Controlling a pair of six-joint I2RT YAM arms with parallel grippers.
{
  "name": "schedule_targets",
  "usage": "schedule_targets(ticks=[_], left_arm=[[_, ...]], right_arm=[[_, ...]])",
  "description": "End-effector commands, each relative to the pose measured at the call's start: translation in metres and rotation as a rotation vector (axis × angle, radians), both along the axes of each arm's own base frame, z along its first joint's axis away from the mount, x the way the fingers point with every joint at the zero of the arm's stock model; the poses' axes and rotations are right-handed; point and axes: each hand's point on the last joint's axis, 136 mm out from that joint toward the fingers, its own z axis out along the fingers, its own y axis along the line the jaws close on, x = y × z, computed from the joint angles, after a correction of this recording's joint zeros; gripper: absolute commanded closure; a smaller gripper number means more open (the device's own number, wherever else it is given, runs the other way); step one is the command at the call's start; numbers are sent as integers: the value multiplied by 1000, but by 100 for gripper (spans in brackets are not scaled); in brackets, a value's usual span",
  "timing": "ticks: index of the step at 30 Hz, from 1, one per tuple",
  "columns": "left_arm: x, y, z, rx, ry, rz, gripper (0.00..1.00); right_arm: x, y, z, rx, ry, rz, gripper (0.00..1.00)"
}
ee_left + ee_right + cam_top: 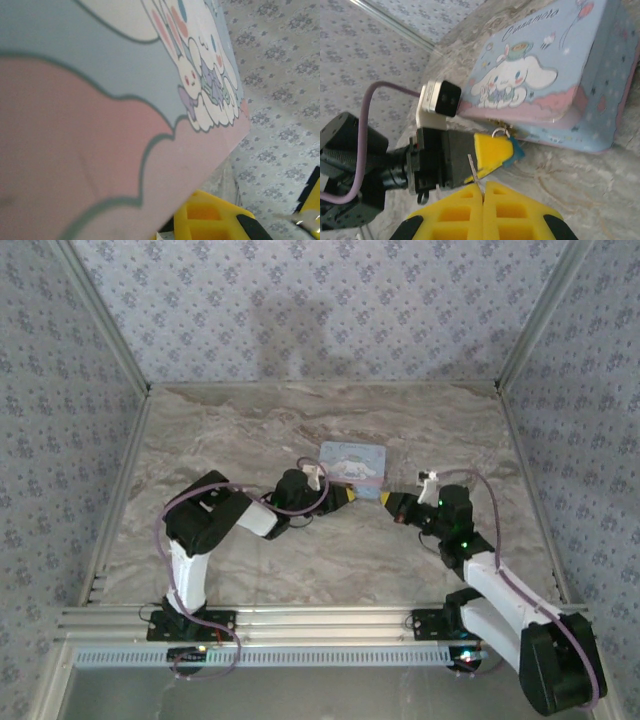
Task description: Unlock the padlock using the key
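On the marbled bench (300,560) a pale blue cartoon-printed tin (352,462) lies flat, a little toward 2 o'clock from the bench's middle. The left end effector (346,496) reaches in from 9 o'clock and sits at the tin's 6 o'clock edge. The right end effector (388,503) points in from 4 o'clock, just off the tin's 5 o'clock corner, so the two yellow tips lie close together and face one another. From the right wrist, the padlock (517,150) shows as a tiny teal piece against the tin's side wall, at 7 o'clock from the printed lid. A small metal ring (500,132) lies just above it. The left end effector (507,150) is clamped on the padlock, whose teal body pokes out past the yellow tip. The right end effector (483,187) has its fingers (510,215) pressed flat together, and a thin silver key (472,167) stands out from between them toward 11 o'clock. Its tip lies beside the left end effector's yellow finger, at 9 o'clock from the padlock. From the left wrist, the tin's lid (125,125) looms close and blurred, with one yellow finger (210,220) at 6 o'clock.
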Motion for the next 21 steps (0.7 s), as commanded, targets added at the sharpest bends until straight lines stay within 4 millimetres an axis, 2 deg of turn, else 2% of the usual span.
schedule_targets(ticks=[1,6,15,21], left_arm=[[4,-9,54,-108,-59,-30,100],[6,-9,67,-151,-55,-25,100],[9,-8,85,-197,-62,-17,100],[7,-8,87,-217,-62,-22,100]], right_arm=[[-5,7,20,110,-56,12,100],[-7,12,5,118,-36,-17,100],[4,32,-10,119,6,-61,100],[14,35,-16,127,31,-86,100]])
